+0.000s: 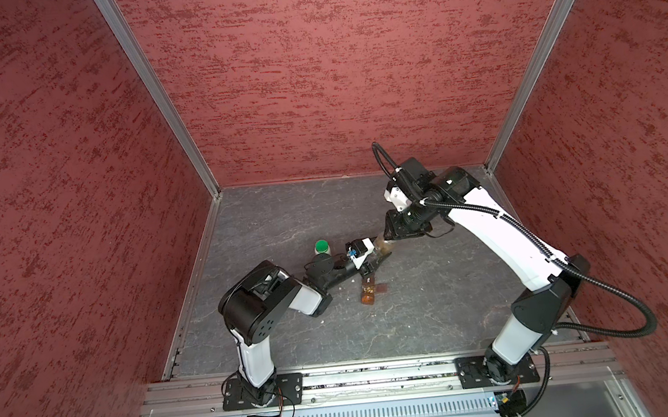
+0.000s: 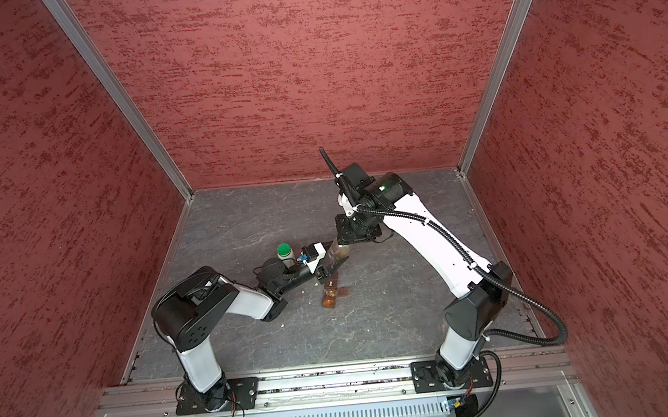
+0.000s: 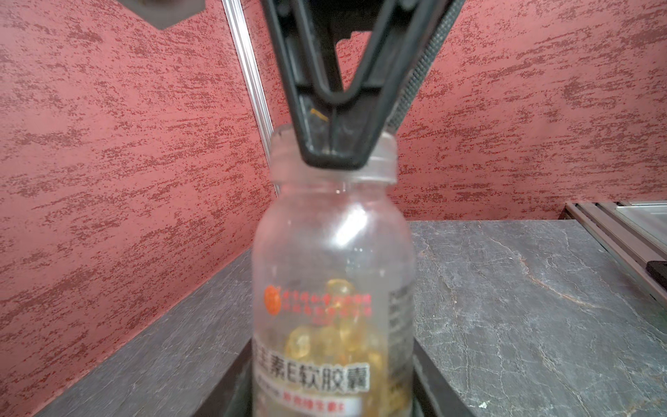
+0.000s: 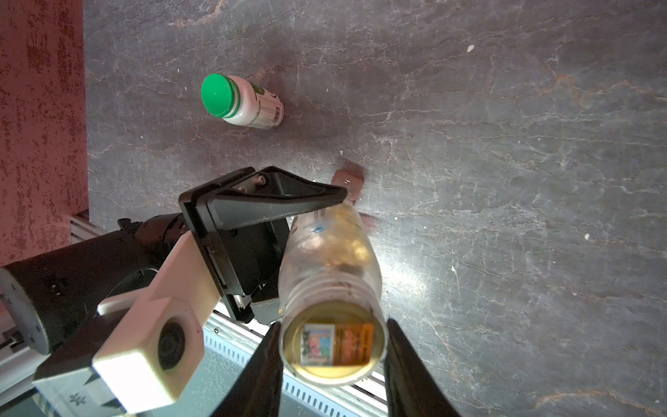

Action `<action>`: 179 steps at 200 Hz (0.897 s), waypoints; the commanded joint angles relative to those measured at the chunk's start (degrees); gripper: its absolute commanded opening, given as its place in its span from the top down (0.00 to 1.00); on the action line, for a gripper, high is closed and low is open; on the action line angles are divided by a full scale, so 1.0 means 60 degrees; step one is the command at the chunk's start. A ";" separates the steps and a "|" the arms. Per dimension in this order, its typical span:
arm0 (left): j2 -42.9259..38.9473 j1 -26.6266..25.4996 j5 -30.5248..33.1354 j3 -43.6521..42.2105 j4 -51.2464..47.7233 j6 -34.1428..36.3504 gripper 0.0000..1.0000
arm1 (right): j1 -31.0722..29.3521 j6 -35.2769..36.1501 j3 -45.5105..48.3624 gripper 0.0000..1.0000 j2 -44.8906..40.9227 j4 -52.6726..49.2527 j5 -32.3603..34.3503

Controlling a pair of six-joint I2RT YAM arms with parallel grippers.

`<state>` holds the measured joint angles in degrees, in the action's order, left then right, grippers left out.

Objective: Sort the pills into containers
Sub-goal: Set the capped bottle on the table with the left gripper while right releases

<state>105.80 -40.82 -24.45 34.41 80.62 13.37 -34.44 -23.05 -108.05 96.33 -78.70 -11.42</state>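
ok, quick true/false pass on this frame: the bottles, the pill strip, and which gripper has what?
1. The green-capped bottle stands on the table, in neither gripper. True.
2. The clear bottle lies loose on the table. False: the left gripper clamps its body and the right gripper grips its cap end.
3. Yellow pills sit inside the clear bottle. True.
4. The right gripper holds the container strip. False: the strip lies on the table, in neither gripper.
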 commanded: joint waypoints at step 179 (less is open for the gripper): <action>-0.2183 -0.0178 0.1904 -0.1962 -0.0249 0.0350 0.00 | 0.0606 -0.0128 -0.0058 0.69 0.1316 0.0488 0.2623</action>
<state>95.57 -41.54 -17.37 24.40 80.23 15.07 -31.75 -23.59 -109.21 102.69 -78.85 0.12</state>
